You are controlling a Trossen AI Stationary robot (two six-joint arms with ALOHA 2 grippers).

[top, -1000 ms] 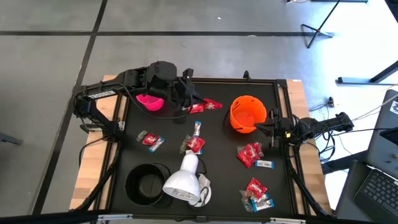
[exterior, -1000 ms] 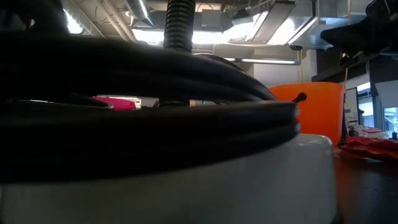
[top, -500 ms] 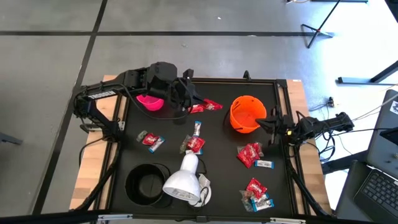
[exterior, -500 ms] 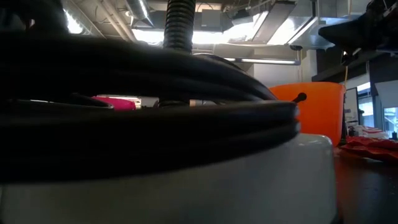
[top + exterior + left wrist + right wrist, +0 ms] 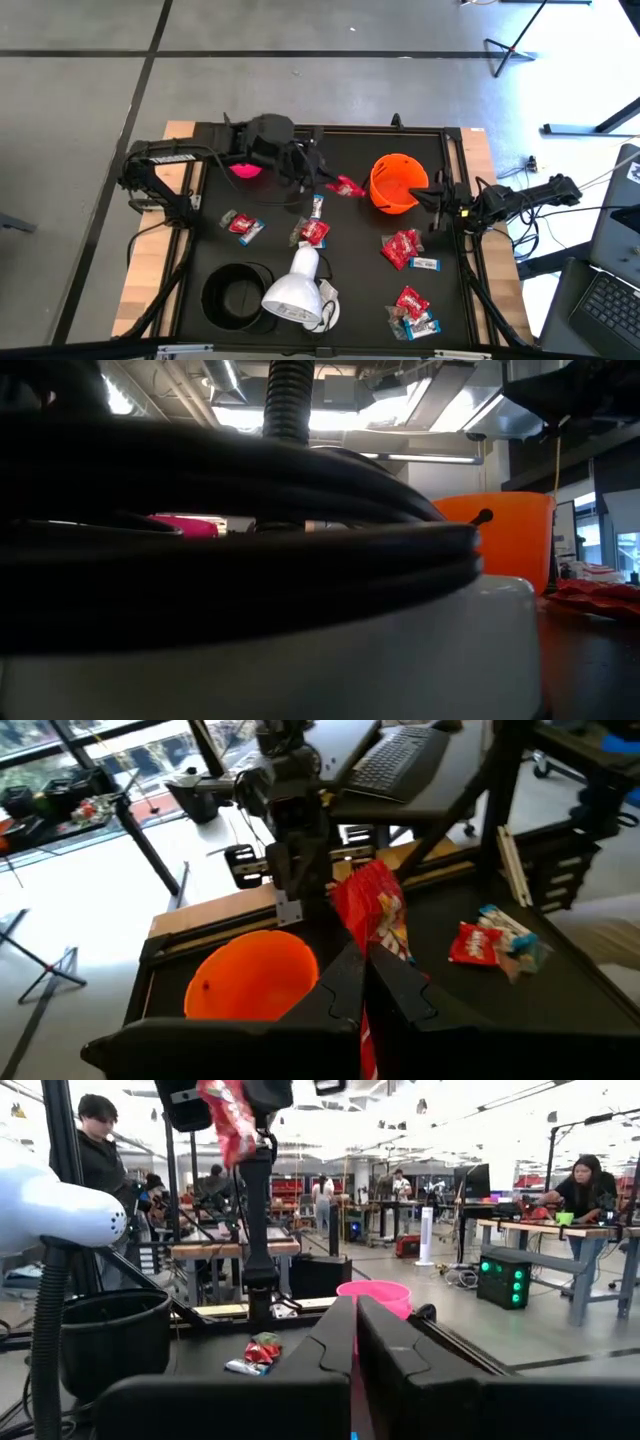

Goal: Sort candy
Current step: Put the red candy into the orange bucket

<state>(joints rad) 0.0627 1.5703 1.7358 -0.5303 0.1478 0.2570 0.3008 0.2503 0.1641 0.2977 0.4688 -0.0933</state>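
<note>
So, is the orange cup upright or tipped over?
Upright: the orange cup shows its open mouth from above, and stands straight in the low view.

The whole table (image 5: 200, 210) is seen from directly overhead; the low view is set level, close behind a lamp base (image 5: 300, 650). The orange cup (image 5: 250, 982) is shared with the left wrist view.

In the low view a blurred black cable (image 5: 230, 530) and the white lamp base (image 5: 300, 650) block nearly everything; only a sliver of the pink cup (image 5: 185, 524) and one side of the orange cup (image 5: 515, 540) show past them, and red candy (image 5: 595, 592) beside the orange cup is cut by the frame edge. From above, the left arm hides most of the pink cup. Candy wrapper lettering is too small to read. Distant people are blurred.
</note>
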